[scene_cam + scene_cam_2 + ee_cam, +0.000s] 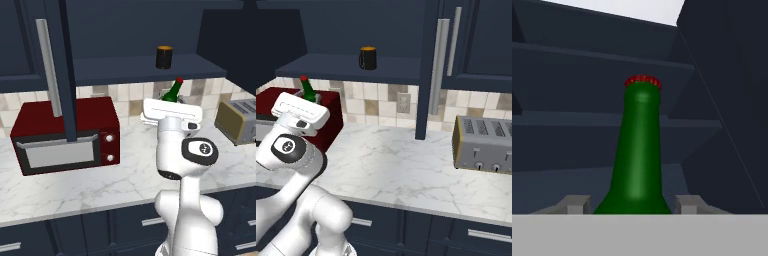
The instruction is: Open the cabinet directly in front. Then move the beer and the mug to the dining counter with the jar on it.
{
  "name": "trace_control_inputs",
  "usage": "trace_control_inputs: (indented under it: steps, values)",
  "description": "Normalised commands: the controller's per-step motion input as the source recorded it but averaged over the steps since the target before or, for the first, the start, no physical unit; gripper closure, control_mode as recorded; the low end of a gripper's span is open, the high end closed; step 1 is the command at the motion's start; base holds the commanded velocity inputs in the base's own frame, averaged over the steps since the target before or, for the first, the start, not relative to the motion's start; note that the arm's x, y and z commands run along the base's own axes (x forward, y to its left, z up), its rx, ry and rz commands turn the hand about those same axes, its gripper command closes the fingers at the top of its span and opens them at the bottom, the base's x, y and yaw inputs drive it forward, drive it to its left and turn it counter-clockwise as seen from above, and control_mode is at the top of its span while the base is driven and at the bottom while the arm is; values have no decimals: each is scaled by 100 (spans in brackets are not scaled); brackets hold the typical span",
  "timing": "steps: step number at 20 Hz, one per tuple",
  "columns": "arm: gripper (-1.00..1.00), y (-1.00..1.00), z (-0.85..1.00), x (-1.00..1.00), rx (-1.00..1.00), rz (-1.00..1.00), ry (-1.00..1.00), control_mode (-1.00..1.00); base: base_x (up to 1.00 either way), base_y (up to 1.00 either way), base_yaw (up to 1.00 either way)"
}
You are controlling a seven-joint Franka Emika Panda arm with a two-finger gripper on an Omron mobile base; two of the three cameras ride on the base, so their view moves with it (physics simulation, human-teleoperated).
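Navy cabinet (125, 30) stands open, its door (62, 70) edge-on w/ long silver bar handle (49, 67); inside, a dark shelf (351, 67). Below it the white grey-veined marble table (75, 185) carries a red microwave (65, 132) at robot's left & a steel toaster (483, 145) at right; tiled backsplash (376, 107) behind. No readable writing or brand on any of them. White arm (187, 165) rises in front of the table, pincer (633, 205) raised between table & shelf. Beer (637, 150): slim green glass bottle, narrow neck, red crimped cap; no label visible. In the hand view it sits right between the two grey fingertips (576, 204), neck pointing away from the hand, tips just beside the bottle's shoulders on each side – pincer closed on the beer at medium width, bottle lifted off any surface. In the base views bottle tilts, cap poking up past the white hand. Mug (368, 58): short black cup, orange-yellow top, handle on side, upright on the shelf, above & well apart from the pincer
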Motion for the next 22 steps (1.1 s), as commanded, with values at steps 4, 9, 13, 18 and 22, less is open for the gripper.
trace_control_inputs:
  steps: [4, 9, 13, 18, 22]
  values:
    - [100, 0, 0, 0, 0, 0, 0, -100, 0, 0, 0]
    - [100, 0, 0, 0, 0, 0, 0, 100, -64, 0, 9]
    - [100, 0, 0, 0, 0, 0, 0, 100, -77, -13, 76]
    - [100, 0, 0, 0, 0, 0, 0, 100, -14, 0, 98]
    - [100, 0, 0, 0, 0, 0, 0, 100, -3, 0, 99]
